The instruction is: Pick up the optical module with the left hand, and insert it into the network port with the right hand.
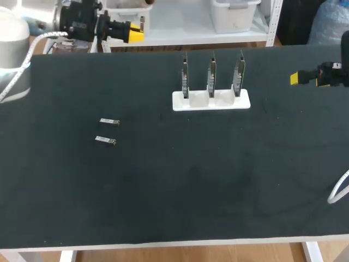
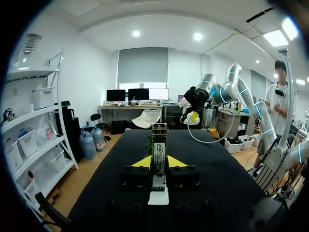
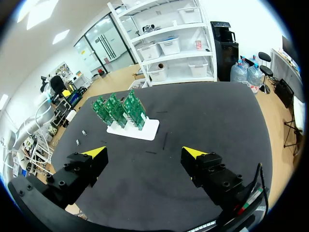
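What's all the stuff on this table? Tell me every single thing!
table: 1, black top, under everything
optical modules: 2, silvery, lying on the table's left part, the second just nearer, apart
holder: 1, white, far middle of the table
circuit boards: 3, green, upright in a row in the holder
cable: 1, white, looping over the table's right edge
left pincer: 1, black with yellow tips, beyond the far left edge, closed, holding another optical module
right pincer: 1, black with yellow tips, over the far right side, open, empty

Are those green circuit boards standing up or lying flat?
Upright: the three boards stand on edge, held in a white holder.
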You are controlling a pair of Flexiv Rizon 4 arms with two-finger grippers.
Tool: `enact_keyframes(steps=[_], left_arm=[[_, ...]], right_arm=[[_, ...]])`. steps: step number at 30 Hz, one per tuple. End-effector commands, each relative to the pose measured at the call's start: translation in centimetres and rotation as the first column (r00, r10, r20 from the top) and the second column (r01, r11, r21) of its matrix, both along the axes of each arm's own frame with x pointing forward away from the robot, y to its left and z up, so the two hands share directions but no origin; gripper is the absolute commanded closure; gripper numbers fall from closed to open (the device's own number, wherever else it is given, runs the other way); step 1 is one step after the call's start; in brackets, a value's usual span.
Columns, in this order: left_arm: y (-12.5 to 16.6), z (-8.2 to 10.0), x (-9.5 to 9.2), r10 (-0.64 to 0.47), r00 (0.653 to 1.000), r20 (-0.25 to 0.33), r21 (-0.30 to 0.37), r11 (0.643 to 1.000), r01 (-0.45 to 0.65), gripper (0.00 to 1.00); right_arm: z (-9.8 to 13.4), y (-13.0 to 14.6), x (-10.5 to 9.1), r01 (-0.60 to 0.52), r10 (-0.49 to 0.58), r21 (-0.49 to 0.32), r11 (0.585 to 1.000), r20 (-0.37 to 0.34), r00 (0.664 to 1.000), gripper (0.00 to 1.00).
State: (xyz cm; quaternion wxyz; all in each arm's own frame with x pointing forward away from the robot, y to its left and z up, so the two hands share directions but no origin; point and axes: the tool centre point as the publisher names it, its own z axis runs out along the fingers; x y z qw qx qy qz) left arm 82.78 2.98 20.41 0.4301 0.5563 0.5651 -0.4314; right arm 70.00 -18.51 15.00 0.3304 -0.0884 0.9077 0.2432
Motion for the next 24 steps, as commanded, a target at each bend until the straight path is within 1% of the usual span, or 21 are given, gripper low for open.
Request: enact_keyframes(steps=[1, 5, 11, 17, 21, 24], left_arm=[[-1.2, 0.0, -0.7, 0.009, 1.0, 0.017, 0.0, 1.0, -0.009, 1.0], [-2.1, 0.0, -0.7, 0.007, 1.0, 0.017, -0.024, 1.0, -0.006, 1.0], [-3.3, -0.1, -0.4, 0.046, 0.999, 0.007, -0.056, 0.997, -0.046, 1.0], [-4.7, -0.2, 0.4, 0.082, 0.996, -0.014, -0.072, 0.994, -0.083, 1.0], [-5.8, -0.2, 0.2, 0.087, 0.996, -0.008, -0.078, 0.993, -0.088, 1.0], [-6.4, -0.5, 0.3, 0.097, 0.995, -0.023, -0.073, 0.992, -0.099, 1.0]], right_arm=[[0.0, 0.0, 0.0, 0.0, 0.0, 0.0, 1.0, 0.0, 1.0, 0.0], [0.0, 0.0, 0.0, 0.0, 0.0, 0.0, 1.0, 0.0, 1.0, 0.0], [0.0, 0.0, 0.0, 0.0, 0.0, 0.0, 1.0, 0.0, 1.0, 0.0], [0.0, 0.0, 0.0, 0.0, 0.0, 0.0, 1.0, 0.0, 1.0, 0.0], [0.0, 0.0, 0.0, 0.0, 0.0, 0.0, 1.0, 0.0, 1.0, 0.0], [0.0, 0.0, 0.0, 0.0, 0.0, 0.0, 1.0, 0.0, 1.0, 0.0]])
